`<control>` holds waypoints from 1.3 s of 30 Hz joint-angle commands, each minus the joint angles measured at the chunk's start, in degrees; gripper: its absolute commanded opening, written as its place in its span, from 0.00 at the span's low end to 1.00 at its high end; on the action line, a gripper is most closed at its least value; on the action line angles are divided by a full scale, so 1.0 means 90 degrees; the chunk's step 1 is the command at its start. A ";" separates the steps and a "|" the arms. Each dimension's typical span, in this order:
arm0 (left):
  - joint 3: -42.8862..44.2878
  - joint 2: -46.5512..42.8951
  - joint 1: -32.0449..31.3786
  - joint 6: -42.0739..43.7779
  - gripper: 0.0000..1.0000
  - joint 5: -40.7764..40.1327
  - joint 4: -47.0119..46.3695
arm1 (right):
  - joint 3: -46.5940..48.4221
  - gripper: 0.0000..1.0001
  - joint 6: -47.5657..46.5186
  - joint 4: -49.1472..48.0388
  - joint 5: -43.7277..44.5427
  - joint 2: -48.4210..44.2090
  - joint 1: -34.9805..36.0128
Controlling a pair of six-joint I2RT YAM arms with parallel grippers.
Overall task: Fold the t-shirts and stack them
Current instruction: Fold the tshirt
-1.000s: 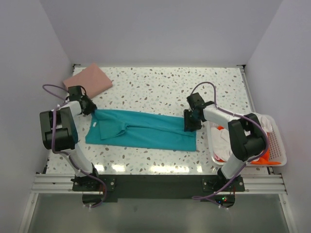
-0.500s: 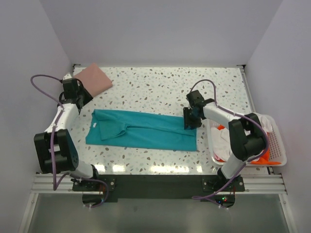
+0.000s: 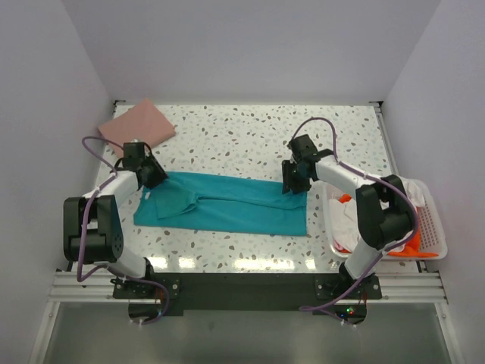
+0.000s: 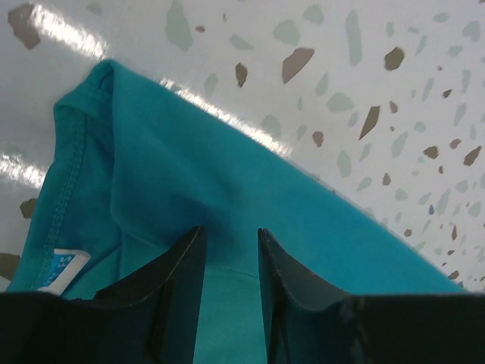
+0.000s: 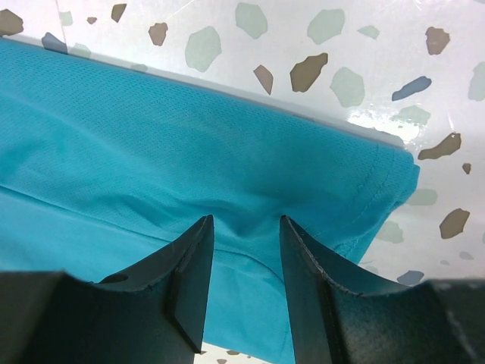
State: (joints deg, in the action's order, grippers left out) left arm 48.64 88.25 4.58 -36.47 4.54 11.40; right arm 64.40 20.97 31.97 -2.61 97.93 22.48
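A teal t-shirt (image 3: 227, 203), folded into a long strip, lies flat across the middle of the table. My left gripper (image 3: 154, 178) is over its far left corner by the collar. In the left wrist view the left gripper (image 4: 229, 231) stands open, tips just above the teal cloth (image 4: 189, 152). My right gripper (image 3: 294, 183) is at the shirt's far right corner. Seen from the right wrist, the right gripper (image 5: 245, 220) is open too, with a small pucker of teal cloth (image 5: 189, 129) between the tips. A folded dusty pink t-shirt (image 3: 138, 123) lies at the far left.
A white slotted basket (image 3: 433, 220) sits at the right table edge, holding a white shirt (image 3: 348, 220) and an orange one (image 3: 413, 246). The speckled tabletop (image 3: 250, 136) is walled at the back and both sides. A white label (image 4: 61, 269) shows inside the teal collar.
My left gripper swung out toward the pink shirt and has come back over the teal shirt's left corner. My right gripper has slid a little toward the far edge of the shirt.
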 commanded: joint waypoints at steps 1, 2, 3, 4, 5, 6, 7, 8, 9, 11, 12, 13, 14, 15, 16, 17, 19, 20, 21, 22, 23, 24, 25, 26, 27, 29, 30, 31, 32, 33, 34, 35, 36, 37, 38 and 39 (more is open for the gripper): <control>-0.0414 -0.0206 0.0038 -0.0089 0.38 0.0024 -0.0211 | 0.0178 0.44 -0.0045 -0.0202 -0.0110 0.0144 0.0051; -0.0492 -0.0167 0.0048 -0.0060 0.38 0.0014 -0.0221 | 0.0159 0.44 -0.0045 -0.0231 -0.0110 0.0164 0.0041; -0.0618 -0.0128 0.0038 -0.0040 0.38 -0.0025 -0.0231 | 0.0130 0.44 -0.0045 -0.0231 -0.0101 0.0183 0.0051; -0.0658 -0.0089 0.0048 -0.0020 0.38 -0.0045 -0.0241 | 0.0100 0.44 -0.0045 -0.0241 -0.0100 0.0174 0.0041; -0.0697 -0.0040 0.0058 0.0047 0.38 -0.0064 -0.0241 | 0.0061 0.44 -0.0045 -0.0251 -0.0091 0.0183 0.0041; -0.0746 0.0018 0.0048 0.0077 0.38 -0.0113 -0.0241 | -0.0007 0.44 -0.0035 -0.0241 -0.0062 0.0164 0.0041; -0.0766 0.0029 0.0058 0.0106 0.38 -0.0104 -0.0193 | -0.0056 0.44 -0.0026 -0.0251 -0.0042 0.0164 0.0041; -0.0776 0.0038 0.0067 0.0126 0.38 -0.0104 -0.0163 | -0.0095 0.44 -0.0016 -0.0241 -0.0032 0.0135 0.0041; -0.0785 0.0000 0.0058 0.0146 0.38 -0.0094 -0.0124 | -0.0202 0.44 -0.0016 -0.0241 -0.0003 0.0077 0.0041; -0.0815 -0.0165 0.0058 0.0165 0.38 -0.0074 -0.0114 | -0.0300 0.44 0.0033 -0.0270 0.0007 0.0027 0.0041; -0.0825 -0.0215 0.0058 0.0175 0.38 -0.0065 -0.0104 | -0.0378 0.44 0.0033 -0.0271 0.0036 0.0008 0.0041; -0.0825 -0.0254 0.0058 0.0185 0.38 -0.0055 -0.0085 | -0.0407 0.44 0.0052 -0.0280 0.0036 -0.0002 0.0041; -0.0834 -0.0303 0.0058 0.0195 0.38 -0.0035 -0.0085 | -0.0437 0.44 0.0053 -0.0300 0.0046 0.0007 0.0041; -0.0834 -0.0303 0.0058 0.0195 0.38 -0.0035 -0.0066 | -0.0476 0.44 0.0072 -0.0319 0.0046 0.0027 0.0041; -0.0844 -0.0294 0.0058 0.0185 0.38 -0.0035 -0.0065 | -0.0495 0.44 0.0072 -0.0329 0.0046 0.0066 0.0041; -0.0873 -0.0255 0.0058 0.0185 0.38 -0.0045 -0.0075 | -0.0505 0.44 0.0072 -0.0368 0.0046 0.0105 0.0041; -0.0903 -0.0187 0.0067 0.0156 0.38 -0.0045 -0.0153 | -0.0525 0.44 0.0082 -0.0388 0.0065 0.0183 0.0041; -0.0912 -0.0099 0.0058 0.0156 0.38 -0.0045 -0.0173 | -0.0535 0.44 0.0082 -0.0368 0.0075 0.0270 0.0041; -0.0913 -0.0040 0.0058 0.0156 0.38 -0.0055 -0.0240 | -0.0554 0.44 0.0072 -0.0349 0.0085 0.0291 0.0032; -0.0893 0.0018 0.0058 0.0165 0.38 -0.0064 -0.0280 | -0.0573 0.44 0.0091 -0.0339 0.0124 0.0320 0.0041; -0.0825 0.0135 0.0058 0.0185 0.38 -0.0074 -0.0309 | -0.0632 0.44 0.0092 -0.0291 0.0124 0.0320 0.0041; -0.0767 0.0213 0.0058 0.0204 0.38 -0.0084 -0.0338 | -0.0671 0.44 0.0101 -0.0271 0.0144 0.0301 0.0061; -0.0689 0.0282 0.0058 0.0282 0.38 -0.0094 -0.0358 | -0.0720 0.44 0.0130 -0.0242 0.0153 0.0272 0.0061; -0.0514 0.0437 0.0048 0.0302 0.38 -0.0094 -0.0358 | -0.0827 0.44 0.0140 -0.0193 0.0153 0.0184 0.0061; -0.0406 0.0516 0.0048 0.0341 0.38 -0.0103 -0.0397 | -0.0895 0.44 0.0170 -0.0173 0.0153 0.0135 0.0070; -0.0085 0.0789 0.0038 0.0458 0.38 -0.0075 -0.0407 | -0.1080 0.44 0.0209 -0.0105 0.0115 0.0018 0.0090; 0.0034 0.0906 -0.0001 0.0497 0.38 -0.0045 -0.0388 | -0.1139 0.44 0.0209 -0.0085 0.0085 -0.0089 0.0109; 0.0141 0.1091 -0.0020 0.0565 0.37 -0.0026 -0.0388 | -0.1198 0.44 0.0248 -0.0066 0.0066 -0.0148 0.0129; 0.0345 0.1190 -0.0059 0.0604 0.37 -0.0006 -0.0378 | -0.1295 0.44 0.0267 -0.0017 0.0056 -0.0187 0.0158; 0.0444 0.1287 -0.0156 0.0624 0.37 -0.0016 -0.0387 | -0.1354 0.44 0.0277 0.0003 0.0017 -0.0275 0.0178; 0.0551 0.1385 -0.0215 0.0682 0.37 0.0013 -0.0378 | -0.1394 0.44 0.0306 0.0022 -0.0003 -0.0314 0.0207; 0.0755 0.1589 -0.0274 0.0702 0.37 0.0033 -0.0378 | -0.1471 0.44 0.0316 0.0051 -0.0012 -0.0353 0.0236; 0.0864 0.1688 -0.0390 0.0722 0.37 0.0043 -0.0329 | -0.1511 0.44 0.0336 0.0071 -0.0013 -0.0392 0.0275; 0.1068 0.1892 -0.0440 0.0761 0.37 0.0053 -0.0310 | -0.1540 0.44 0.0374 0.0100 -0.0003 -0.0461 0.0305; 0.1157 0.1971 -0.0460 0.0771 0.37 0.0091 -0.0290 | -0.1560 0.44 0.0394 0.0110 0.0007 -0.0510 0.0334; 0.1245 0.2059 -0.0673 0.0790 0.36 0.0130 -0.0309 | -0.1599 0.44 0.0404 0.0130 0.0017 -0.0539 0.0392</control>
State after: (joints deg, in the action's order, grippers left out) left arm 57.82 102.94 1.17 -32.16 5.85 7.60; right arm 52.82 23.42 28.62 -2.72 93.32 24.97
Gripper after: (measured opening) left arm 0.367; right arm 0.440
